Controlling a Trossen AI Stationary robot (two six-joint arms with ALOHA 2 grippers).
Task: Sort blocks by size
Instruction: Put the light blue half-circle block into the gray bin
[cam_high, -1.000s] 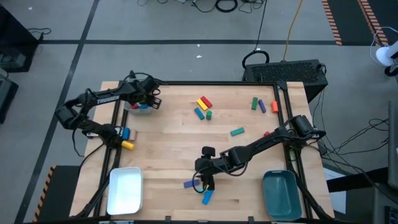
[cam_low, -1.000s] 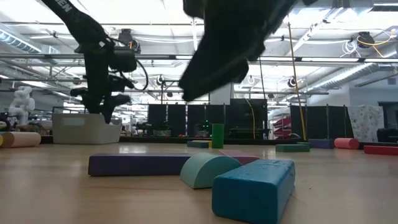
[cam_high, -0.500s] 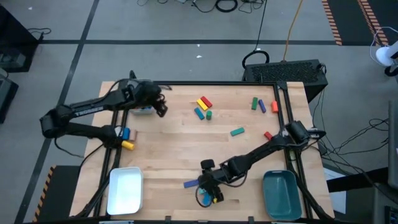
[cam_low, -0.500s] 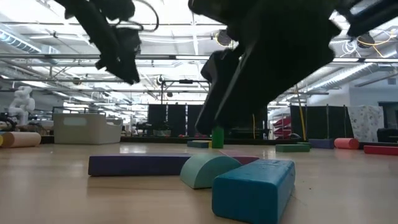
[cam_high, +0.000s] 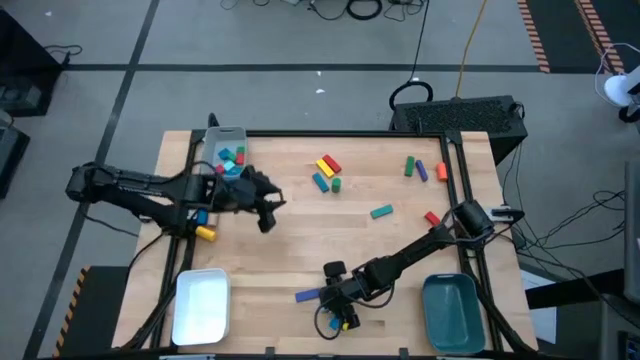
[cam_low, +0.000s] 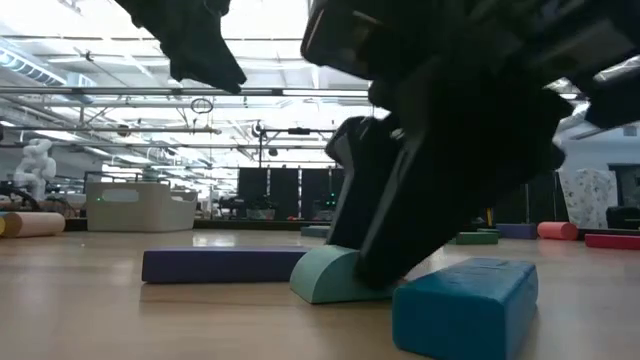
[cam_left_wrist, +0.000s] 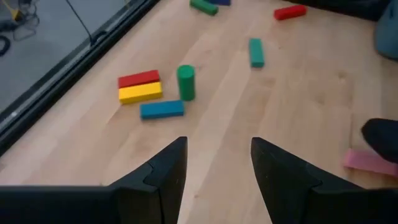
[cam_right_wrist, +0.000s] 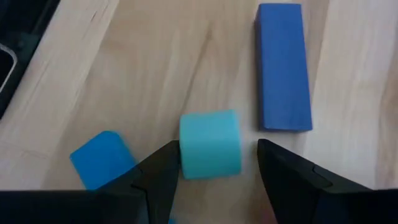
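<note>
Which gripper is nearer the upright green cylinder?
Left. The left gripper hangs open just short of the green cylinder, which shows ahead in its wrist view. The right gripper is open over blocks at the table's near edge.

- The right gripper (cam_right_wrist: 217, 163) is hovering over the wooden table (cam_right_wrist: 155, 68), its two dark fingers (cam_right_wrist: 163, 171) standing apart.
- A teal block (cam_right_wrist: 210, 144) is lying between those fingers, with a gap showing on the one side.
- A long blue bar (cam_right_wrist: 283, 67) is lying just beyond it, apart.
- A blue block (cam_right_wrist: 102, 158) is sitting outside the fingers, tilted.
</note>
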